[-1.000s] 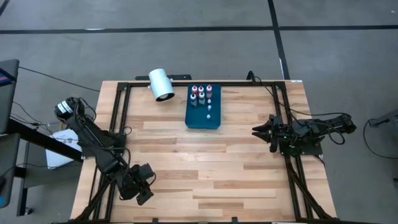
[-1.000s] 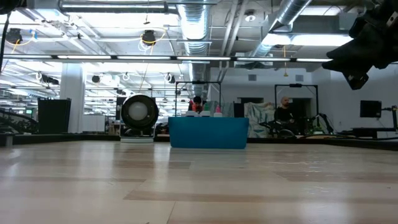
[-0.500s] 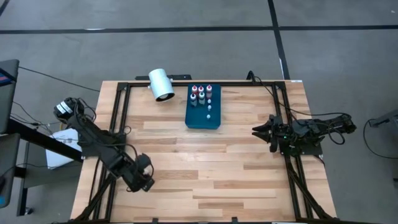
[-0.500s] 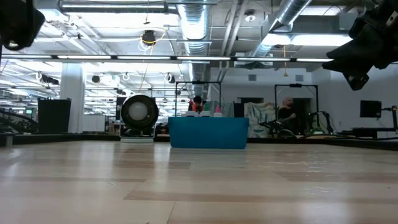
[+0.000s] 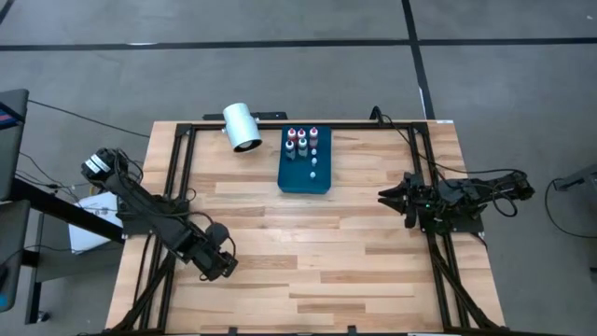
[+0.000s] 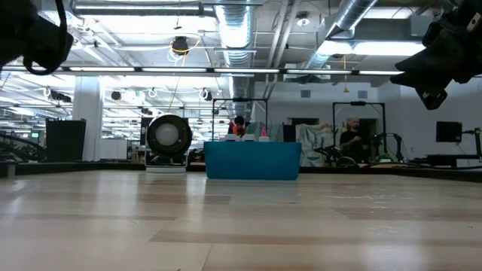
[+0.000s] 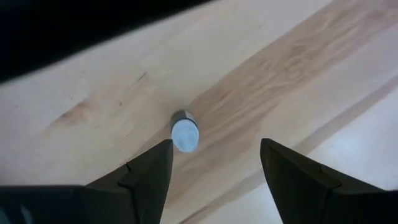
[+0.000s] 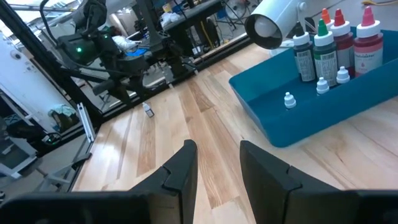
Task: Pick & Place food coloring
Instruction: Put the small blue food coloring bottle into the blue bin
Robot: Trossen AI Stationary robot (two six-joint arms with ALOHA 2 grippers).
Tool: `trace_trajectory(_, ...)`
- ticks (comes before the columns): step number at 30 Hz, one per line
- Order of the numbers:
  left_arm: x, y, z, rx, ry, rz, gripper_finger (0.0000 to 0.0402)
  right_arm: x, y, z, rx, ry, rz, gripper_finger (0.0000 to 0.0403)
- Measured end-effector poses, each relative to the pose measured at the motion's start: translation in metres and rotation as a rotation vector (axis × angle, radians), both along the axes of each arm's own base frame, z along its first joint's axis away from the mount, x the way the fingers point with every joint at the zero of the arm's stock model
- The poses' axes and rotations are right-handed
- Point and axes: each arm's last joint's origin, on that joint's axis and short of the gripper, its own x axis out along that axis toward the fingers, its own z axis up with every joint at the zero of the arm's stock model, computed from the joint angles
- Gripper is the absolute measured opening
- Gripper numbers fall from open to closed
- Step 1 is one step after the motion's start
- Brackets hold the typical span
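Left gripper (image 7: 214, 177), fingers spread and empty, hangs over one small bottle (image 7: 184, 132) standing at the table's (image 5: 373, 271) seven o'clock, its body mostly hidden. Right gripper (image 8: 214, 165), at three o'clock, is slightly parted, empty. Remaining food coloring (image 5: 302, 142) stands in the blue tray (image 5: 304, 179) at twelve o'clock.

Your left gripper (image 5: 222, 265) hangs lower left of the high view, fingers spread; your right gripper (image 5: 392, 199) waits mid-right, fingers parted.
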Motion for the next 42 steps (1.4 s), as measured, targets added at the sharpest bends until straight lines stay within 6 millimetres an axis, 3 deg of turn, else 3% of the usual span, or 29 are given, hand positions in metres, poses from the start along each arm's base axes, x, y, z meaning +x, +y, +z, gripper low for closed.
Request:
trace_trajectory(14,0.006,-0.007,-0.025,0.042,0.122,-0.006,0.0224,0.000,0.000,0.000,0.000,0.000,-0.001,0.0108)
trace_trajectory(36,0.005,-0.003,-0.025,0.072,0.135,0.004,0.0058,0.000,0.000,0.000,-0.002,0.004,-0.001,0.0108)
trace_trajectory(42,0.005,-0.003,-0.025,0.077,0.130,0.005,0.0041,0.000,0.000,0.000,-0.002,0.004,-0.001,0.0108)
